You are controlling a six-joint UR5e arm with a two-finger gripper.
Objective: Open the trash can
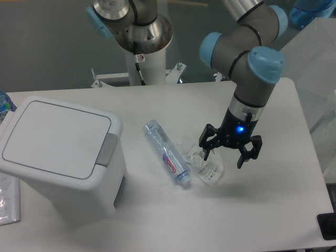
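The bin (60,157) sits at the left of the frame on the white worktop (262,210), its flat lid down and the grey latch (107,149) on its right edge. Right of centre the end effector (229,153) hangs with its fingers spread wide, gripping nothing, well apart from the bin. Just left of it lies a crumpled clear wrapper (203,163), and beside that a clear bottle (167,153) on its side.

Plastic bottle (167,152) on table: label with red lettering on white and purple, too small and blurred to read. No other legible text.
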